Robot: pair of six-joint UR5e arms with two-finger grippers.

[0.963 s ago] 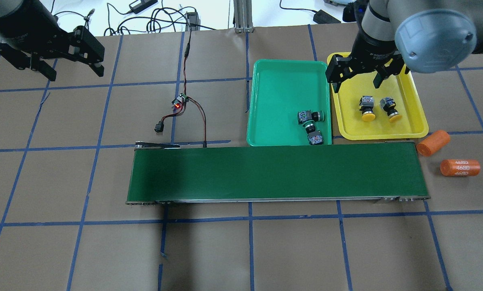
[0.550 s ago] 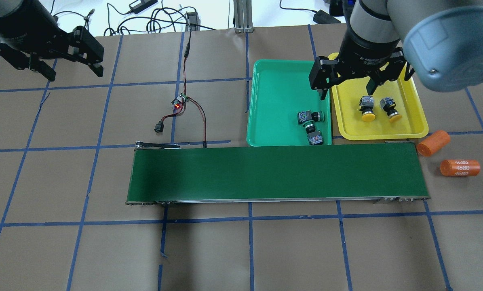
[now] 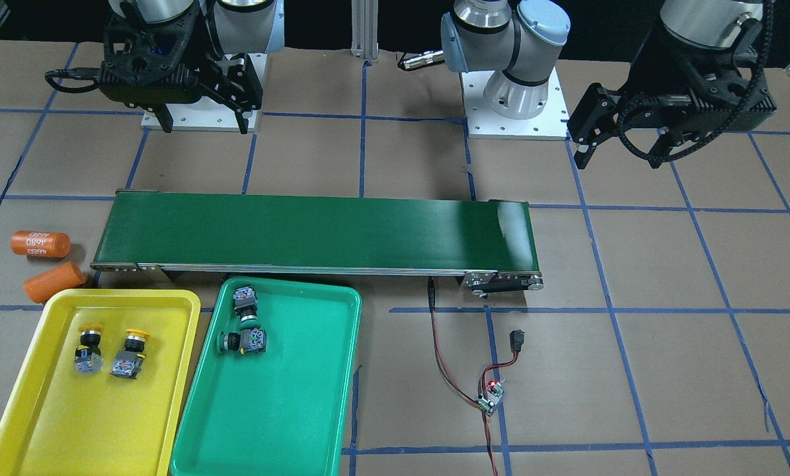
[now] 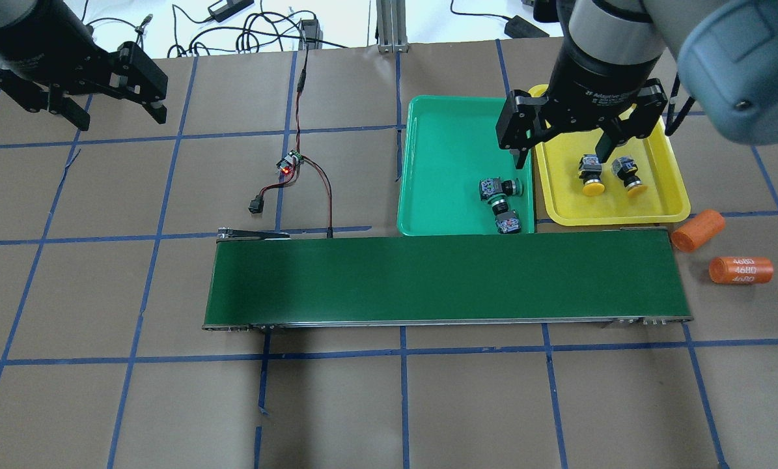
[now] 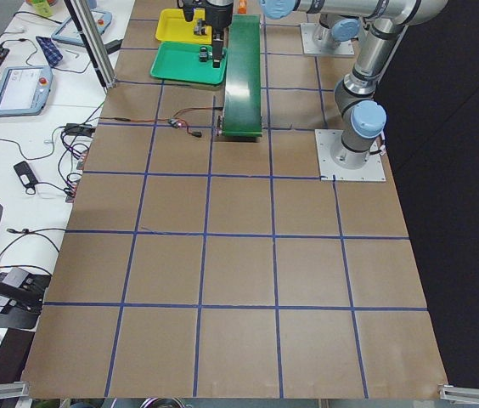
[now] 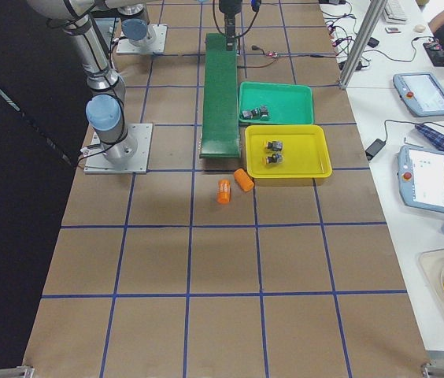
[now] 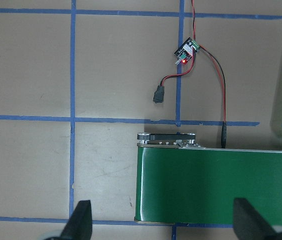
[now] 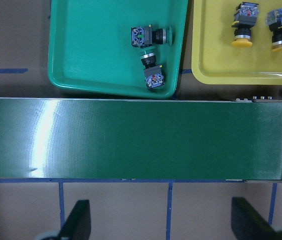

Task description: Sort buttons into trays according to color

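Evidently sorted: yellow buttons (image 4: 591,176) in yellow tray (image 4: 613,210), green buttons (image 4: 495,189) in green tray (image 4: 444,163); left fingers (image 4: 78,118), right fingers (image 4: 517,151) spread.

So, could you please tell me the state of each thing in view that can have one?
Left two-finger gripper, open, empty.
Right two-finger gripper, open, empty.
Two yellow mushroom-capped push-buttons, lying in the bright yellow plastic tray.
Two green-capped push-buttons, lying in the green plastic tray.
Long dark-green conveyor belt, nothing on it.
Small circuit board, red light on.
Two orange cylinders, lying on their sides beside the belt.
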